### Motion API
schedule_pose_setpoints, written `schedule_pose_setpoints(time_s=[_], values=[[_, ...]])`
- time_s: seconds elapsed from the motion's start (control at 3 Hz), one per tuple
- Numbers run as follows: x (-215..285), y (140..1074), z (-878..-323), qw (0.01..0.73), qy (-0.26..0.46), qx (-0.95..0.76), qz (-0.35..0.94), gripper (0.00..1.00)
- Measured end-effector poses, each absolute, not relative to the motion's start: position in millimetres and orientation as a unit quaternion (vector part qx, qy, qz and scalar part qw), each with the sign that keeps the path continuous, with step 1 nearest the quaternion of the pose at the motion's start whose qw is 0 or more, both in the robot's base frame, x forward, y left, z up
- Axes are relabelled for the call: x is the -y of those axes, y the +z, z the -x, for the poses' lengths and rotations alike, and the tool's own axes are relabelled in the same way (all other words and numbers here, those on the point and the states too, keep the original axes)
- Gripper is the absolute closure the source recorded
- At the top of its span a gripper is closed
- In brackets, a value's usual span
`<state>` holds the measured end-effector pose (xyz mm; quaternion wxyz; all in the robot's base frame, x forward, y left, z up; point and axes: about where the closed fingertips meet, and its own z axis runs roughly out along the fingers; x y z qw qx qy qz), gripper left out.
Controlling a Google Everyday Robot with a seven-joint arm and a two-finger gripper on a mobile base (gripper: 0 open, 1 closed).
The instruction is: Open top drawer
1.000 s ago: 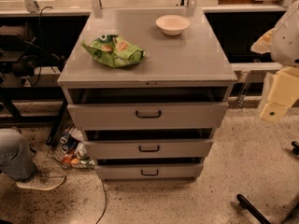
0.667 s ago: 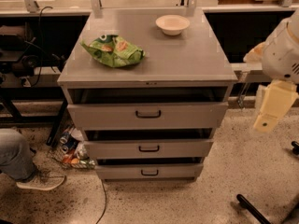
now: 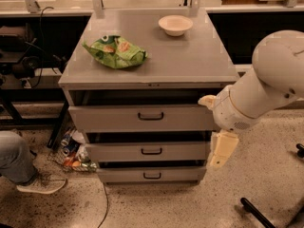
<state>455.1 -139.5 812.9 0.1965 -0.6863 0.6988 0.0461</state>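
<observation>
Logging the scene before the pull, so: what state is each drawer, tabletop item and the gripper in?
top drawer: looks shut, handle untouched
middle drawer: looks shut
bottom drawer: looks shut
bowl: upright, looks empty
chip bag: lying crumpled on the cabinet top
gripper: hanging right of the middle drawer, clear of every handle

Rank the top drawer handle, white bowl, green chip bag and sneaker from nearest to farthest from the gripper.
The gripper hangs at the cabinet's right front.
1. top drawer handle, just to its left.
2. white bowl, rear of top, and green chip bag, left of top: too close to call.
3. sneaker, floor, far left.
</observation>
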Motion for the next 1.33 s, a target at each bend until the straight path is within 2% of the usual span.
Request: schedule_pose_setpoints(time_s=[0.67, 1.33], values=[[142, 788, -472, 0.202, 0.037, -0.704, 0.680, 0.00], [148, 729, -540, 0.227, -0.024, -0.720, 0.655, 0.00]])
